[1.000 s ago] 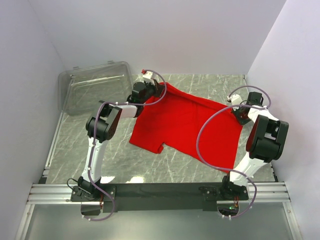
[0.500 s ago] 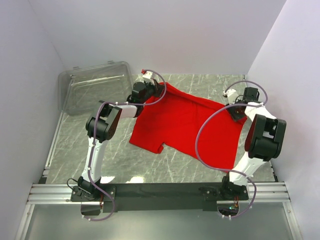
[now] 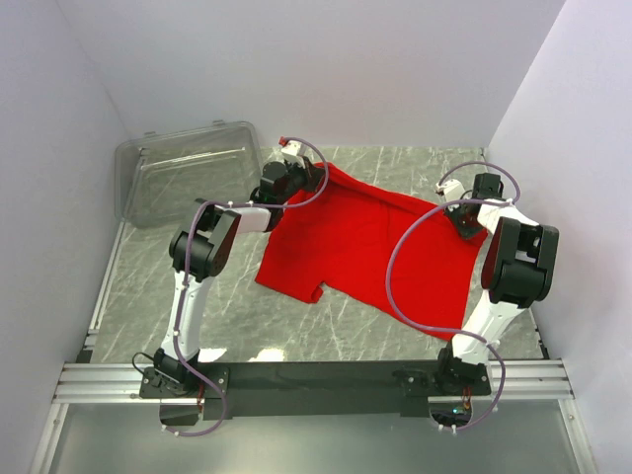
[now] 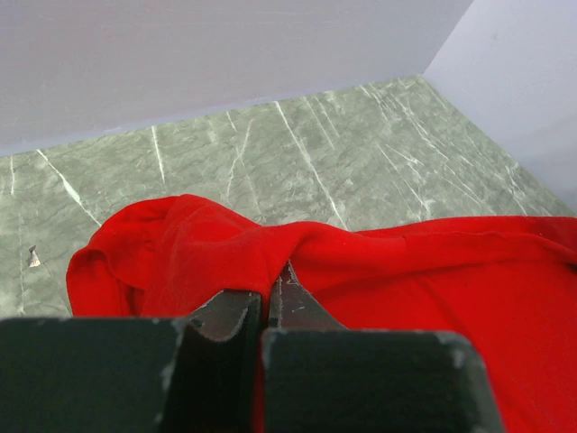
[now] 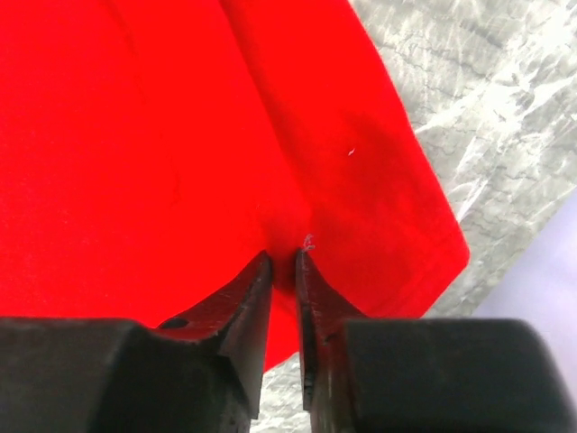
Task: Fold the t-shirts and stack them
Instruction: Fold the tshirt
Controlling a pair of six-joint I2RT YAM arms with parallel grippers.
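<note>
**1. Layout (top view, clock face centred on table)**
- Grey-green marble-pattern tabletop (image 3: 148, 296): bears all items.
- Plain bright red short-sleeved soft-cloth t-shirt (image 3: 365, 247): spread mostly flat from table centre out toward 3 o'clock. One sleeve tab points toward 6 o'clock at the near-left edge.
- Clear plastic bin (image 3: 183, 183): at 10 o'clock, standing flat in the far-left corner, well apart from the shirt.

**2. Arms**
- Left arm: reaches to approx 11 o'clock, at the shirt's far-left corner.
- Right arm: reaches to approx 2 o'clock, at the shirt's far-right corner.
- Each arm is nearest its own corner.

**3. Claw state**
- Left gripper (image 4: 270, 284): jaws pressed together on a bunched ridge of red cloth. The cloth humps up just ahead of the tips.
- Right gripper (image 5: 282, 257): jaws nearly together with red cloth between the tips. Reads as a pinch near the hem corner.

**4. Key relation for next move**
- The line between the two pinch pts runs approx 11–12 to 2–3 o'clock, along the far edge.
- The whole shirt body lies toward 6 o'clock from both claws.
- Judgement: the fold needs both claws to carry the far edge toward 6 o'clock, in sync. Uneven travel would likely skew the crease.

**5. Markings**
- No brand, label or legible text on shirt, bin or arms.
</note>
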